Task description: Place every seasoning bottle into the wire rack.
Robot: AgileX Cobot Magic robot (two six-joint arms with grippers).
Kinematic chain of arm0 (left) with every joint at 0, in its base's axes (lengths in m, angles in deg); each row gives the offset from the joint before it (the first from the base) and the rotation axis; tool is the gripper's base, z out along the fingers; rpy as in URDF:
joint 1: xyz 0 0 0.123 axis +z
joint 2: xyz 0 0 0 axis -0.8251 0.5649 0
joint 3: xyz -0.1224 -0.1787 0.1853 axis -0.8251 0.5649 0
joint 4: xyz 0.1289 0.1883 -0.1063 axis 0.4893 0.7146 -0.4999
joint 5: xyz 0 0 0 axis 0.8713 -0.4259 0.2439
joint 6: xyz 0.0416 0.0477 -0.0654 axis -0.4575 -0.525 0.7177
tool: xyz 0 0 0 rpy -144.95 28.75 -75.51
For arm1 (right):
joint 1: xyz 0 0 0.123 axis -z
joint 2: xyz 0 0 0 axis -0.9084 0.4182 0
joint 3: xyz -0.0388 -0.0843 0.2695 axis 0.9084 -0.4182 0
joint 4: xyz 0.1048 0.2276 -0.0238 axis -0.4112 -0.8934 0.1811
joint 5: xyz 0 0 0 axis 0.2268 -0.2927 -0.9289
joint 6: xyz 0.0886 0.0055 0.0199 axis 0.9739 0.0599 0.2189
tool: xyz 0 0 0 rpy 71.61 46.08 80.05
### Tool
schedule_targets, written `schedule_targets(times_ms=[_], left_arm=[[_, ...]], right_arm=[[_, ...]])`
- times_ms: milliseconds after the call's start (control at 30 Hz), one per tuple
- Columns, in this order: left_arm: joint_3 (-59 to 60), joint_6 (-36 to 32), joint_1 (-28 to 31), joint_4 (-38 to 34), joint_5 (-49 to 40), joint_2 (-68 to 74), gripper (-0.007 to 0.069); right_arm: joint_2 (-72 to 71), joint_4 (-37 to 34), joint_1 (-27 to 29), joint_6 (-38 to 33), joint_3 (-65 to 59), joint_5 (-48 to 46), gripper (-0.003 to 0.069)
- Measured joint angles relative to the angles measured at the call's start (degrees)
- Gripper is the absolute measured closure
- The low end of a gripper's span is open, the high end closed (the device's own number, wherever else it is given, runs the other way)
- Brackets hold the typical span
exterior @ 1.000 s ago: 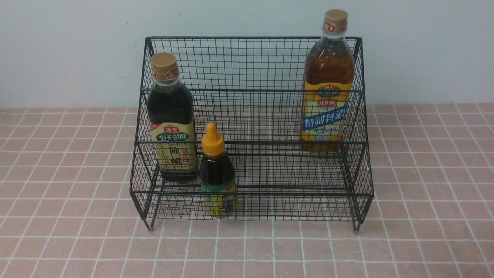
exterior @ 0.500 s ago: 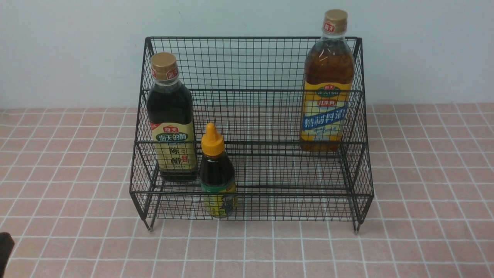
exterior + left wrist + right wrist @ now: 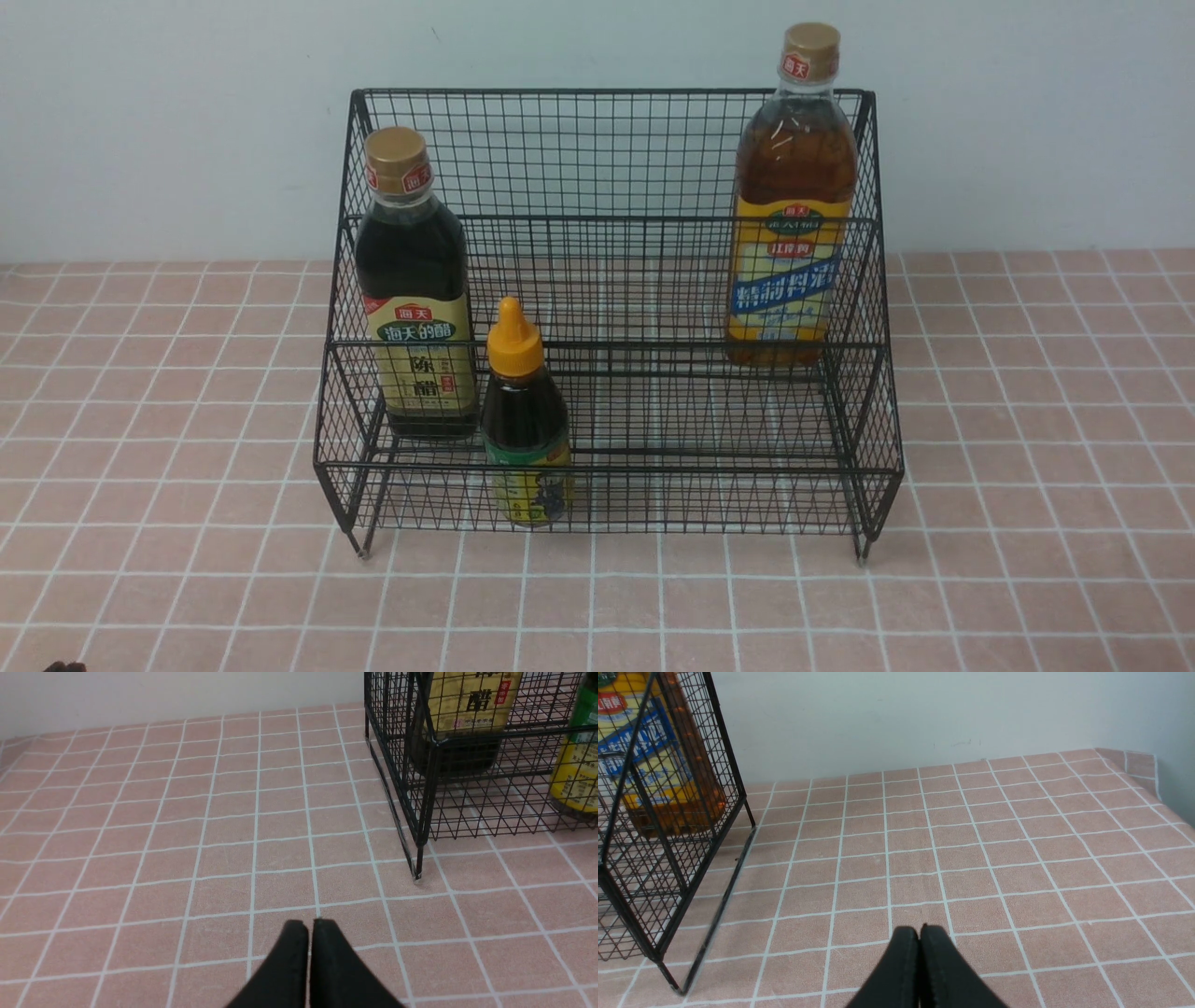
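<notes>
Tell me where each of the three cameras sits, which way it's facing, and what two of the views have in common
Front view: between the arms, facing the wire rack and wall; almost no robot body shows.
Left wrist view: low over the tiled table, facing the rack's left corner; shut left gripper shows.
Right wrist view: low beside the rack's right side, facing the wall; shut right gripper shows.
Shared: front and left wrist views both show the dark bottle with beige label.

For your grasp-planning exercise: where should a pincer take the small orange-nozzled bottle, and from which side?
Grip the small bottle at its shoulder below the orange nozzle, coming from above. It stands upright in the wire rack, mesh screening its lower body, the dark bottle close beside.
</notes>
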Motion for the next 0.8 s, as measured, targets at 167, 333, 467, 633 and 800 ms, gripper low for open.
schedule_targets(times_ms=[167,333,467,633,800], left_arm=[[0.0,-0.05,0.01,-0.7,-0.06,0.0,0.0631],[0.0,-0.2,0.01,-1.33,-0.16,0.0,0.0631],[-0.05,-0.55,-0.61,-1.32,-0.23,0.0,0.0631],[-0.05,-0.65,-3.2,-1.27,-0.3,0.0,0.0631],[-0.05,-0.65,-3.63,-1.27,-0.42,0.0,0.0631]], right_arm=[[0.0,0.0,0.0,0.0,0.0,0.0,0.0673],[0.0,0.0,0.0,0.0,0.0,0.0,0.0673],[0.0,0.0,0.0,0.0,0.0,0.0,0.0673],[0.0,0.0,0.0,0.0,0.0,0.0,0.0673],[0.0,0.0,0.0,0.0,0.0,0.0,0.0673]])
